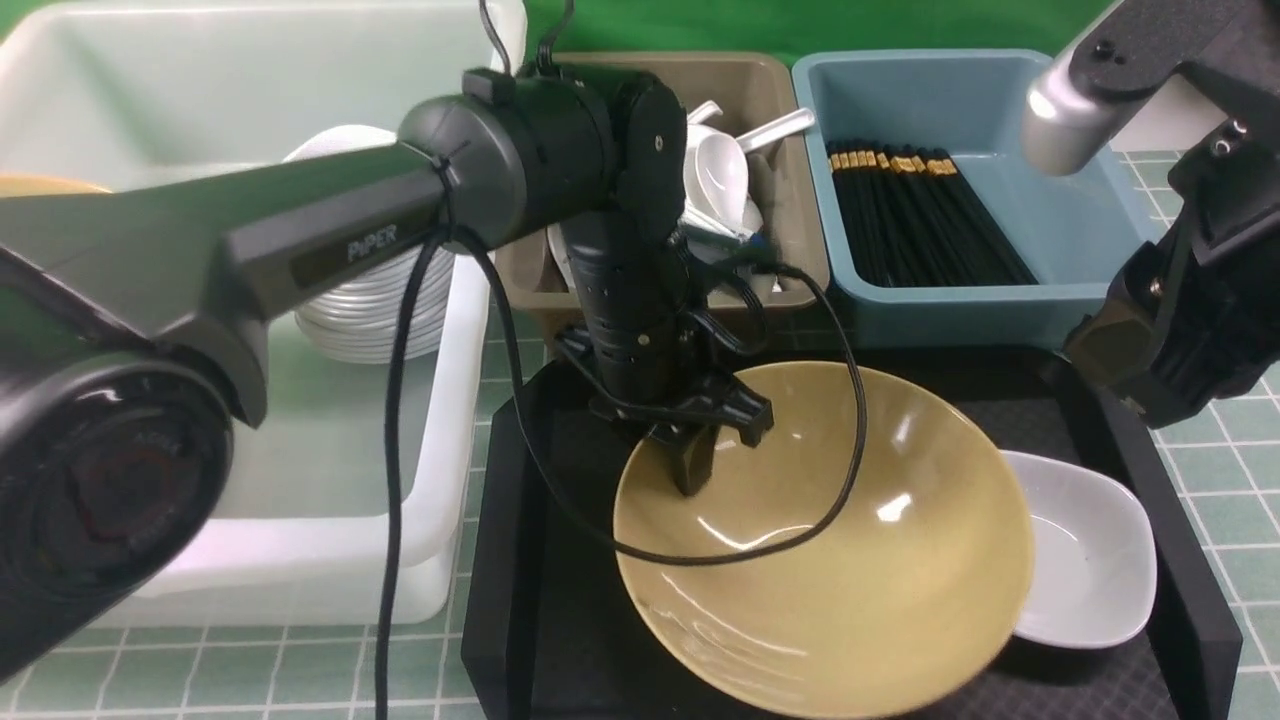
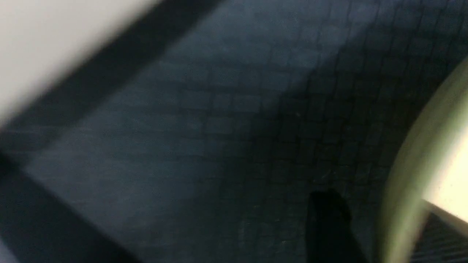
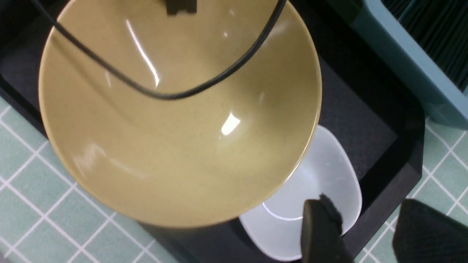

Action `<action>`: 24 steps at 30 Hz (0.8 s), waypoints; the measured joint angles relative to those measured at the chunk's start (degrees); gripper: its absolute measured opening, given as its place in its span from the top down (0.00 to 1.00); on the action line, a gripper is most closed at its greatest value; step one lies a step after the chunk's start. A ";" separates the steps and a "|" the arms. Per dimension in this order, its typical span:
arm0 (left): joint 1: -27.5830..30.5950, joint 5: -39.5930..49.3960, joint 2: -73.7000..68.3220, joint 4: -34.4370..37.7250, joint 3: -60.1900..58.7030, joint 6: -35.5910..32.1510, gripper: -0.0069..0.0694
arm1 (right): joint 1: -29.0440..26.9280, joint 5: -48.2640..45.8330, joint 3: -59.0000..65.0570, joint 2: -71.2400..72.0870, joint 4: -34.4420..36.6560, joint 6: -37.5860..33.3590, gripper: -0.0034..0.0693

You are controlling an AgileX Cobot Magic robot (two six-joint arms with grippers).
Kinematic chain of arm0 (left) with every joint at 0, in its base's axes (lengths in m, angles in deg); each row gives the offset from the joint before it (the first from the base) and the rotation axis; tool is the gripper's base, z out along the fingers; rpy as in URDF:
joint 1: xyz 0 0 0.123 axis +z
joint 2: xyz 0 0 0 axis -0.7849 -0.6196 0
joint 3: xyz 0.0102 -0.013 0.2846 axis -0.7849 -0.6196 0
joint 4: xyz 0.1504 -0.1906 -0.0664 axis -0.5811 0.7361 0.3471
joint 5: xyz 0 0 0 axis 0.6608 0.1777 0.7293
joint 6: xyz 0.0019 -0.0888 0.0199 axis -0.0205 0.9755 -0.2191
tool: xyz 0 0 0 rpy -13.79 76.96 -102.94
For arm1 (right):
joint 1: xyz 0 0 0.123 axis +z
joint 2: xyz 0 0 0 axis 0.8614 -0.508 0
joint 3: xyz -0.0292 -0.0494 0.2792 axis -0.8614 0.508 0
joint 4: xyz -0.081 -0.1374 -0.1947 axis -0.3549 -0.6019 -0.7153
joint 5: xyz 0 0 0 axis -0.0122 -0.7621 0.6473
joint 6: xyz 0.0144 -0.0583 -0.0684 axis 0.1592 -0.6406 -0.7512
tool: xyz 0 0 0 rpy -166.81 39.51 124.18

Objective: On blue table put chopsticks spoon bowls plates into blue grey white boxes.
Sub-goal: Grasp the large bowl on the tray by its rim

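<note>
A large yellow bowl [image 1: 830, 560] sits tilted over the black tray [image 1: 510, 560], and its edge overlaps a small white dish [image 1: 1085, 550]. My left gripper [image 1: 672, 462] is partly open around the bowl's far-left rim, with one finger inside the bowl. The blurred left wrist view shows the rim [image 2: 413, 190] between the fingers [image 2: 329, 226]. My right gripper [image 3: 369, 233] is open and empty above the tray's right edge, beside the white dish [image 3: 314, 190]. The bowl [image 3: 175, 146] fills about half of the right wrist view.
The white box [image 1: 330, 470] at the left holds stacked white plates [image 1: 370, 310]. The grey box [image 1: 760, 90] behind holds white spoons [image 1: 720, 170]. The blue box [image 1: 1080, 220] holds black chopsticks [image 1: 920, 215]. My left arm's cable hangs across the bowl.
</note>
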 joint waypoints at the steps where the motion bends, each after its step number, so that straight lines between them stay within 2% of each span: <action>1: -0.07 -0.05 -0.05 0.08 -0.13 0.00 0.62 | 0.00 0.02 0.00 0.00 0.00 0.00 0.51; 2: -0.19 -0.12 -0.11 0.29 -0.25 -0.05 0.54 | 0.00 0.11 0.00 0.00 0.00 0.00 0.51; 3: -0.19 -0.12 -0.11 0.29 -0.25 -0.05 0.53 | 0.00 0.11 0.00 0.00 0.00 0.00 0.51; 4: -0.19 -0.17 -0.11 0.36 -0.25 -0.05 0.47 | 0.00 0.11 0.00 0.00 0.00 0.00 0.51; 8: -0.19 -0.17 -0.11 0.08 -0.25 0.27 0.40 | 0.00 0.11 0.00 0.00 0.00 0.00 0.51; 10: -0.19 -0.17 -0.11 -0.55 -0.25 0.33 0.41 | 0.00 0.11 0.00 0.00 0.00 -0.10 0.51; 13: -0.19 -0.17 -0.11 -1.27 -0.25 0.68 0.51 | 0.00 0.11 0.00 0.00 0.00 -0.16 0.51; 17: -0.30 -0.17 0.20 -0.37 -0.25 1.06 0.76 | 0.00 0.15 0.00 0.00 0.00 -0.96 0.53; 21: -0.35 0.37 2.78 1.48 -0.25 1.06 0.87 | 0.00 0.57 0.00 0.00 0.00 -1.54 0.62; 24: -0.34 0.42 5.94 -0.49 -0.29 0.87 0.90 | 0.00 1.93 0.00 0.00 0.27 -1.86 0.75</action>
